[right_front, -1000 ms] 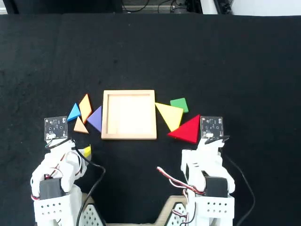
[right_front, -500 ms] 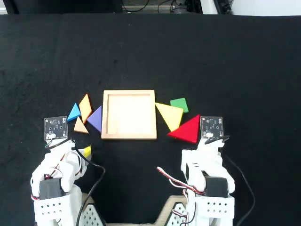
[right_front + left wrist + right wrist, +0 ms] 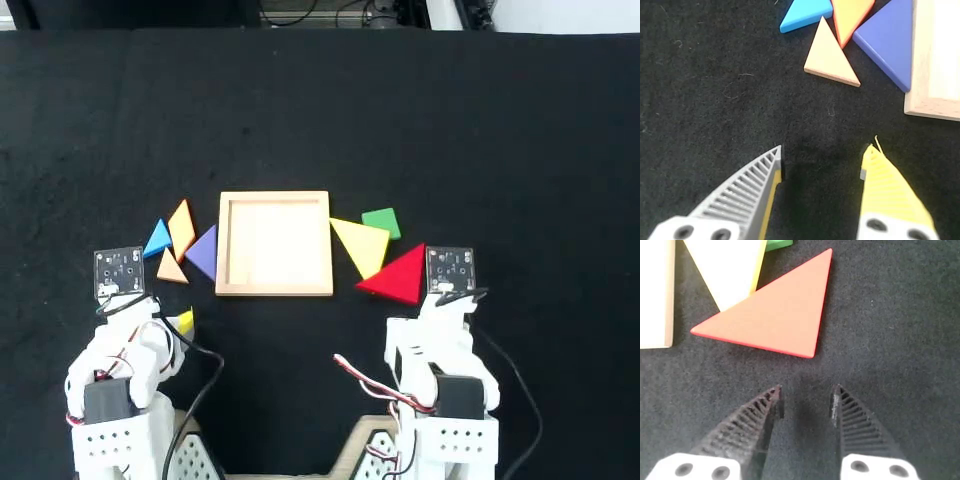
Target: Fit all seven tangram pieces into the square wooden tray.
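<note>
Nothing had moved since the frames a second and half a second before: both arms, the tray and every piece sat where they had been.

Your left claw point(image 3: 824, 150) stood open with nothing between its grey finger point(image 3: 747, 192) and its yellow finger point(image 3: 887, 190), the tips over bare black cloth point(image 3: 700, 100). Just ahead of the tips lay the peach triangle point(image 3: 830, 57), flat, with a strip of cloth between it and the claw. Beyond it, toward the yellow finger's side, the purple triangle point(image 3: 890, 42) lay with one edge against the outer wall of the square wooden tray point(image 3: 932, 102), whose corner sat ahead of the yellow finger. Farthest from this claw, the orange parallelogram point(image 3: 850, 15) ran down between the peach and purple pieces. The light blue triangle point(image 3: 805, 12) lay beside it on the grey finger's side.

Your right claw point(image 3: 806, 392) was open too and held nothing, both black fingers over cloth. The red triangle point(image 3: 777, 315) lay directly ahead of it, near but apart from the tips. Past the red piece, the yellow triangle point(image 3: 730, 267) met its long edge with one point; you could not tell whether it touched or overlapped. The green square point(image 3: 777, 244) lay farthest out, just behind the yellow triangle.

From above, all seven pieces lay on the cloth outside the tray, four on your left claw's side and three on your right claw's side. The tray lay ahead of both claws, between them.
</note>
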